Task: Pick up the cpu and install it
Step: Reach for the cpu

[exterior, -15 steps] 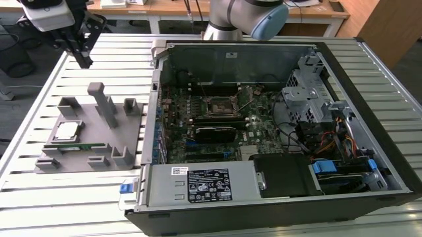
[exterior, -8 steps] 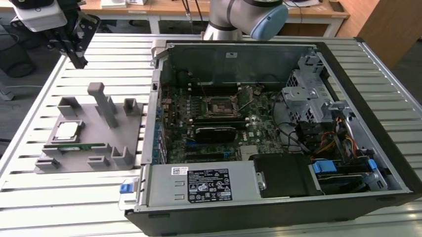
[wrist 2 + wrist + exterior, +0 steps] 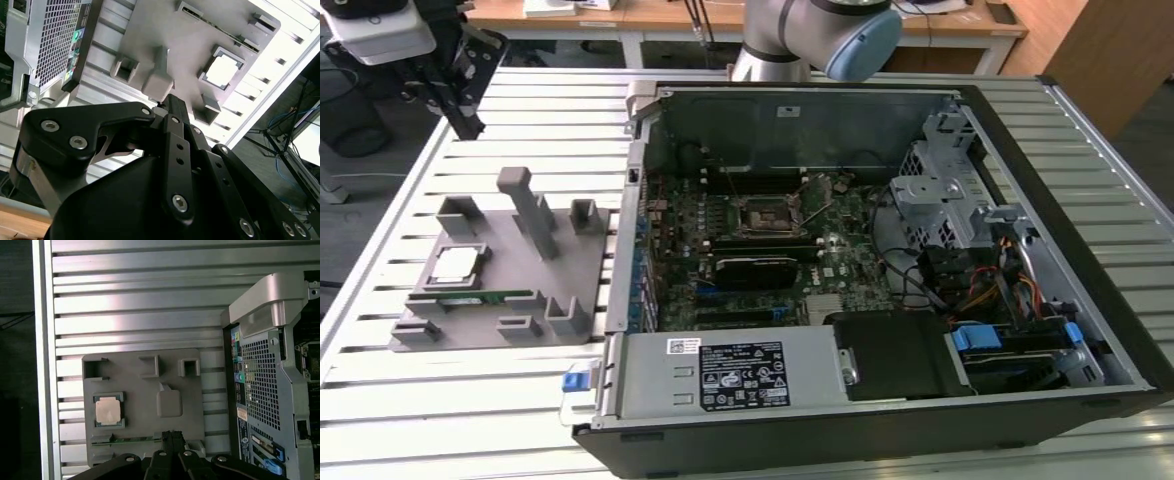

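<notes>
Gripper (image 3: 173, 434) fingers pinched together w/ nothing btwn them, hanging above the slatted table (image 3: 400, 400) near the grey tray (image 3: 135, 390). I see the cpu (image 3: 108, 410) flat in its square pocket on that tray, apart from the gripper. Farther off, the open pc case (image 3: 854, 440) w/ the black socket (image 3: 762, 213).
</notes>
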Tool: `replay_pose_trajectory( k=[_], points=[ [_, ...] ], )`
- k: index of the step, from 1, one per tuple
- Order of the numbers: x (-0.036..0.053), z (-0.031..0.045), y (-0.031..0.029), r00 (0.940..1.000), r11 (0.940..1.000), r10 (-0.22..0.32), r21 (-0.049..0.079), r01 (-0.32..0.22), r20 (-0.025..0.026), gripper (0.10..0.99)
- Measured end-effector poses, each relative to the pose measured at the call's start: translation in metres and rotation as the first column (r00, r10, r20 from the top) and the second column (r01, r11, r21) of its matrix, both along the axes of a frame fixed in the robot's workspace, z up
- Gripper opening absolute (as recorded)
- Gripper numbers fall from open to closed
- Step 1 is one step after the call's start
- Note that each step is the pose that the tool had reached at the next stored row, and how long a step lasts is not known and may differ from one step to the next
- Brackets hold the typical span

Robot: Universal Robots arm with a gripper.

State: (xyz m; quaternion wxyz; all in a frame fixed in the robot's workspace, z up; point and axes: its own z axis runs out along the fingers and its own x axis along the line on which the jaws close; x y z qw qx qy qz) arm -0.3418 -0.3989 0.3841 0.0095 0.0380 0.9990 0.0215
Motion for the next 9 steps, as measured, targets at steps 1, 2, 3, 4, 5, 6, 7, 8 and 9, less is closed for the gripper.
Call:
replay_pose_trajectory(
  k=[1, 2, 3, 4, 5, 6, 7, 8, 9],
  points=[
    [-0.0015, -0.0002, 0.0, 1.0, 1.0, 0.0, 0.0, 0.0, 0.0, 0.106],
    [-0.003, -0.0002, 0.0, 1.0, 1.0, 0.0, 0.0, 0.0, -0.0001, 0.106],
    [-0.0046, -0.0003, 0.0, 1.0, 1.0, 0.0, 0.0, 0.0, -0.0001, 0.106],
    [-0.0062, -0.0004, 0.0, 1.0, 1.0, 0.0, 0.0, 0.0, -0.0001, 0.106],
    [-0.0077, -0.0005, 0.0, 1.0, 1.0, 0.0, 0.0, 0.0, -0.0002, 0.106],
    [-0.0092, -0.0006, 0.0, 1.0, 1.0, 0.0, 0.0, 0.0, -0.0002, 0.106],
    [-0.0108, -0.0007, 0.0, 1.0, 1.0, 0.0, 0.0, 0.0, -0.0002, 0.106],
    [-0.0123, -0.0008, 0.0, 1.0, 1.0, 0.0, 0.0, 0.0, -0.0004, 0.106],
    [-0.0139, -0.0009, 0.0, 1.0, 1.0, 0.0, 0.0, 0.0, -0.0004, 0.106]
  ],
)
